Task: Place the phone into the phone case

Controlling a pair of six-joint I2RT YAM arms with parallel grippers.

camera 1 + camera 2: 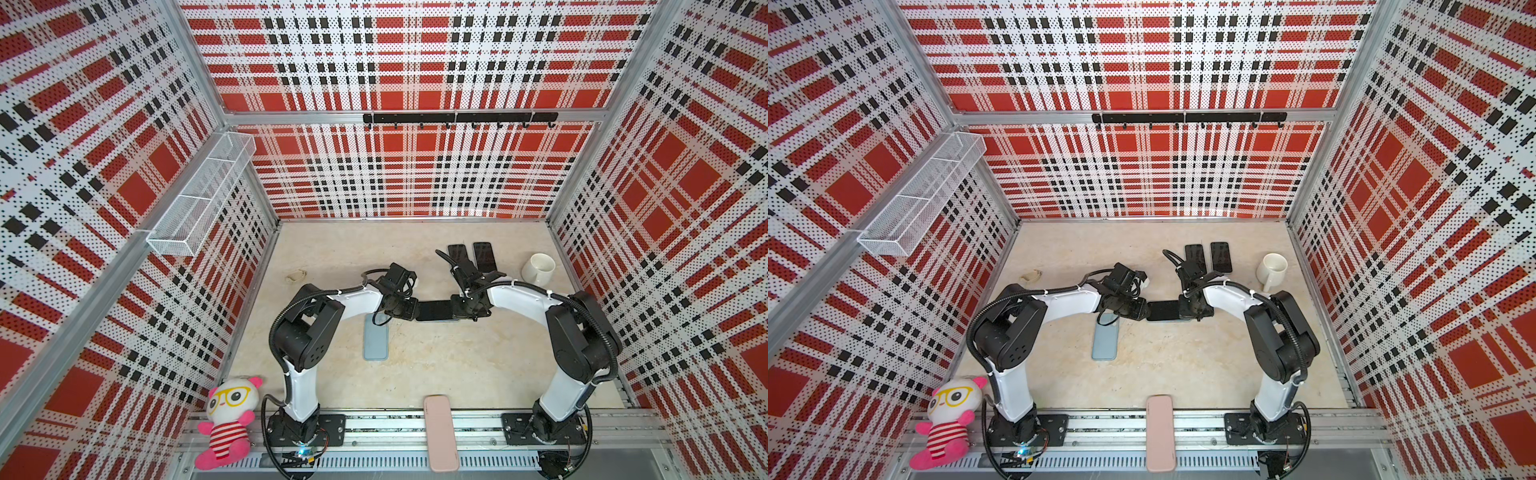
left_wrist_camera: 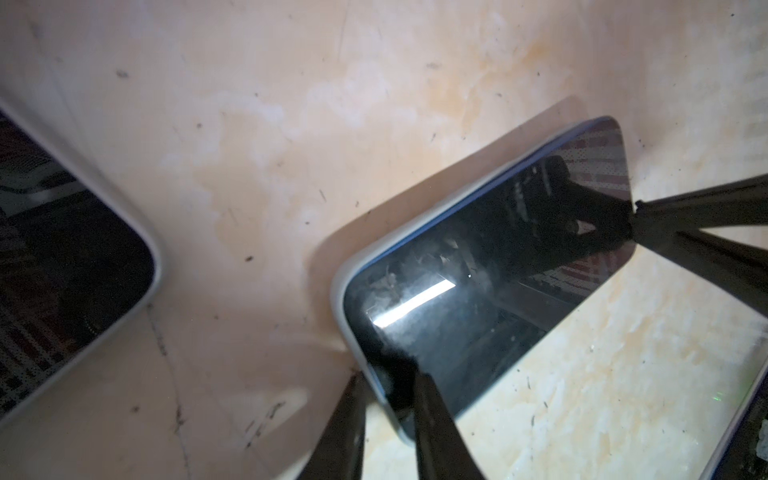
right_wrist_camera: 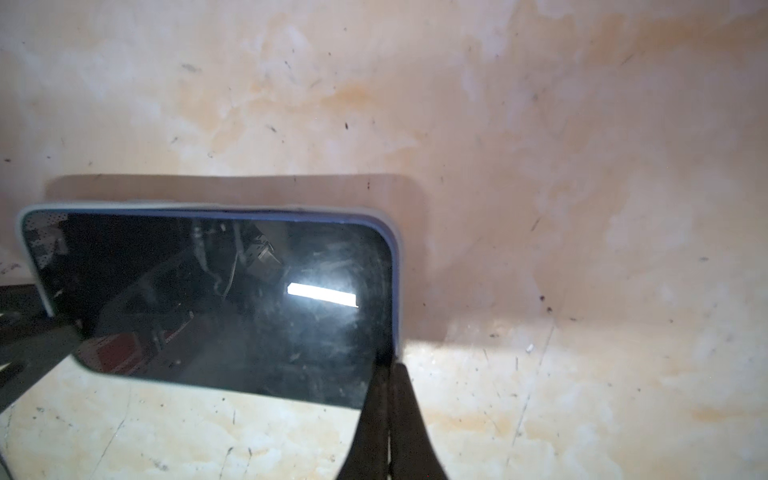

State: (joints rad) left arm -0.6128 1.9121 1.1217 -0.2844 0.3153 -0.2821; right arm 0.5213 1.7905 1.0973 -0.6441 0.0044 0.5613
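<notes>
The phone (image 1: 434, 310), black and screen up, lies across the table's middle in both top views, set into a pale blue-grey phone case (image 2: 353, 266) whose rim shows along its near side. In the left wrist view my left gripper (image 2: 386, 378) is shut on one end corner, one finger (image 2: 436, 424) over the screen and the other outside the case's rim. My right gripper (image 3: 386, 368) is shut with nothing between its fingers. Its tips rest on the corner of the phone (image 3: 232, 307) at the opposite end.
A light blue slab (image 1: 376, 336) lies under the left wrist. Two dark phones (image 1: 471, 255) lie at the back, with a white mug (image 1: 539, 268) to their right. A pink case (image 1: 440, 432) sits on the front rail and a plush toy (image 1: 226, 419) at front left.
</notes>
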